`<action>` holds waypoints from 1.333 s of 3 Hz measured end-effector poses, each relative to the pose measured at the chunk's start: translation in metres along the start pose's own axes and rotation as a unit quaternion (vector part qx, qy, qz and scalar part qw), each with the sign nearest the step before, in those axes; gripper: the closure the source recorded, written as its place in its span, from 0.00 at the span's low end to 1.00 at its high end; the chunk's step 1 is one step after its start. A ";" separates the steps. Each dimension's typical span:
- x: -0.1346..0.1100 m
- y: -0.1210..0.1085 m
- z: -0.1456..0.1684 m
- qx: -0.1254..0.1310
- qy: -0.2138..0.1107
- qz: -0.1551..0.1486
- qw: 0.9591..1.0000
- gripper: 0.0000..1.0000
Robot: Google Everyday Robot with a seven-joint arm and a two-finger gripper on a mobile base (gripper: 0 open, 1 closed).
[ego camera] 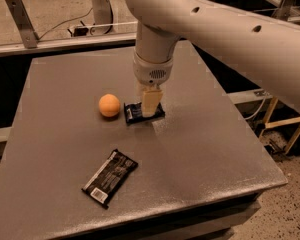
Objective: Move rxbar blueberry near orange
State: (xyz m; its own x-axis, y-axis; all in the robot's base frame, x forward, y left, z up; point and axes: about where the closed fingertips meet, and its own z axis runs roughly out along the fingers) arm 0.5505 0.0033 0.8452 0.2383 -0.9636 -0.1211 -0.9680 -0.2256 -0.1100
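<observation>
rxbar blueberry (135,112) flat mid-table, just beside orange (109,105), not touching | gripper (151,104) down on bar's right-edge end; jaw opening and grip: we cannot tell | risk, we judge: lift-off drags bar away, or nudge rolls orange toward left edge

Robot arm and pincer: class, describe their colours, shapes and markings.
The arm is a thick, smooth, off-white tube dotted with small dark round holes. Its cylindrical wrist carries a patch of tiny perforations. The pincer, pale cream and flat-sided, sits over the small dark blue snack bar beside the round orange fruit. No cables show on the arm.
</observation>
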 end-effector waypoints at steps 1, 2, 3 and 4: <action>0.000 0.000 0.000 0.001 0.000 0.000 1.000 0.00; 0.005 0.003 -0.006 0.003 -0.023 -0.008 1.000 0.00; 0.024 0.013 -0.034 0.034 -0.102 -0.021 0.994 0.00; 0.041 0.028 -0.049 0.047 -0.142 -0.040 0.988 0.00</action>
